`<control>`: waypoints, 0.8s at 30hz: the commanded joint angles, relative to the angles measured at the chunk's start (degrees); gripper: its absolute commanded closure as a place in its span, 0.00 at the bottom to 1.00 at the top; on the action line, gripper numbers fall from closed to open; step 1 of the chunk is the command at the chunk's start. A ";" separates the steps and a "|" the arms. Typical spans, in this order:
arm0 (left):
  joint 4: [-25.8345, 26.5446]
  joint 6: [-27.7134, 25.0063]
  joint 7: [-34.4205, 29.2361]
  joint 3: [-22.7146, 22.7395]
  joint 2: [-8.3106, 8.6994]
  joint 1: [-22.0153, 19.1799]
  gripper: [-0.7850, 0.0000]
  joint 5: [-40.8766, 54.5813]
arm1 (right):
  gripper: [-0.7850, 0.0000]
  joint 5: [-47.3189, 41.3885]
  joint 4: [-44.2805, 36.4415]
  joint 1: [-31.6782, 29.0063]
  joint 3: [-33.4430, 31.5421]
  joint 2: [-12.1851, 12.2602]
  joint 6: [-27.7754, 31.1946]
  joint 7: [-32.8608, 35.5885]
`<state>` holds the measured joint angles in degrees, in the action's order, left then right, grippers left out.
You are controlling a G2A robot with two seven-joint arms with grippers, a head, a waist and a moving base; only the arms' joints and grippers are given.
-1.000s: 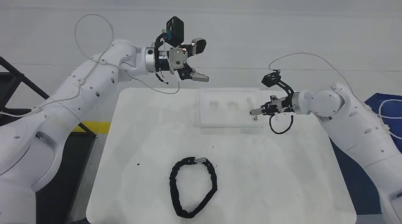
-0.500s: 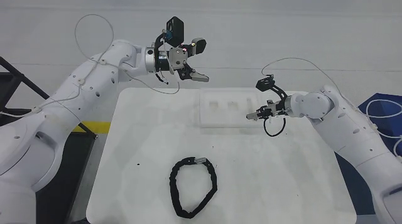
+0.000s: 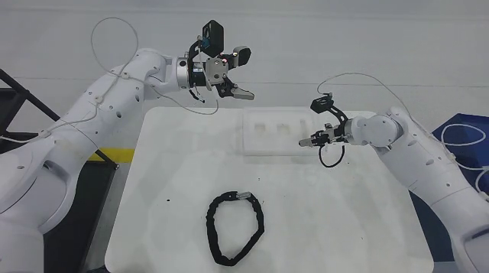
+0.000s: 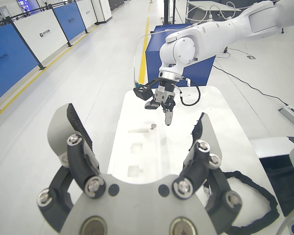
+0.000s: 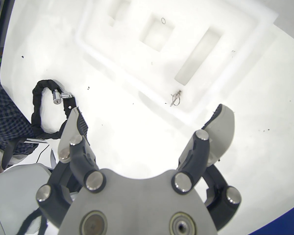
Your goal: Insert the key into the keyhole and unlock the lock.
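Observation:
A small metal key [image 5: 175,98] on a ring lies on the white foam tray [image 5: 127,57], beside the long recess. My right gripper [image 5: 149,116] hangs open just above and short of the key, nothing between its fingers. In the top view it sits at the tray's right end [image 3: 306,141]. The black chain lock [image 3: 234,227] lies looped near the table's front, its silver lock cylinder [image 5: 56,97] showing the keyhole. My left gripper [image 3: 233,82] stands open and high beyond the table's back left edge; from there I see the key [image 4: 152,125] under the right gripper [image 4: 161,111].
The foam tray [image 3: 267,144] has three recesses; a small thin ring [image 5: 163,20] lies in the middle one. The white table [image 3: 344,219] has bare surface between tray and chain. A blue cabinet [image 4: 176,57] stands behind the right arm.
My right gripper has shifted a little leftward over the tray's right end and the wrist has turned. The left arm, chain lock and key have stayed put.

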<state>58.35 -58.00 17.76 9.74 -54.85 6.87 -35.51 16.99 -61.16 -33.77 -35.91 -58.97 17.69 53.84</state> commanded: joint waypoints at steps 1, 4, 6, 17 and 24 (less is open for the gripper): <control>0.00 0.00 0.00 0.00 0.00 0.00 0.00 0.00 | 0.00 1.20 0.19 0.34 0.78 -0.50 -1.53 0.44; 0.00 0.00 0.00 0.00 0.00 0.00 0.00 0.00 | 0.00 0.44 1.25 0.83 1.68 -1.64 -4.09 0.78; 0.00 0.00 0.00 0.00 0.00 0.00 0.00 0.00 | 0.00 0.18 2.47 1.29 2.35 -2.40 -4.93 1.19; 0.00 0.00 0.00 0.00 0.00 0.00 0.00 0.00 | 0.21 1.18 9.44 3.52 5.67 -6.33 -5.56 1.83; 0.00 0.00 0.00 0.00 0.00 0.00 0.00 0.00 | 0.51 3.23 13.21 4.73 7.40 -8.46 -6.60 2.80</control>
<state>58.35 -58.00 17.76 9.74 -54.85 6.87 -35.51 20.09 -48.31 -29.14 -28.62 -67.23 11.46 56.65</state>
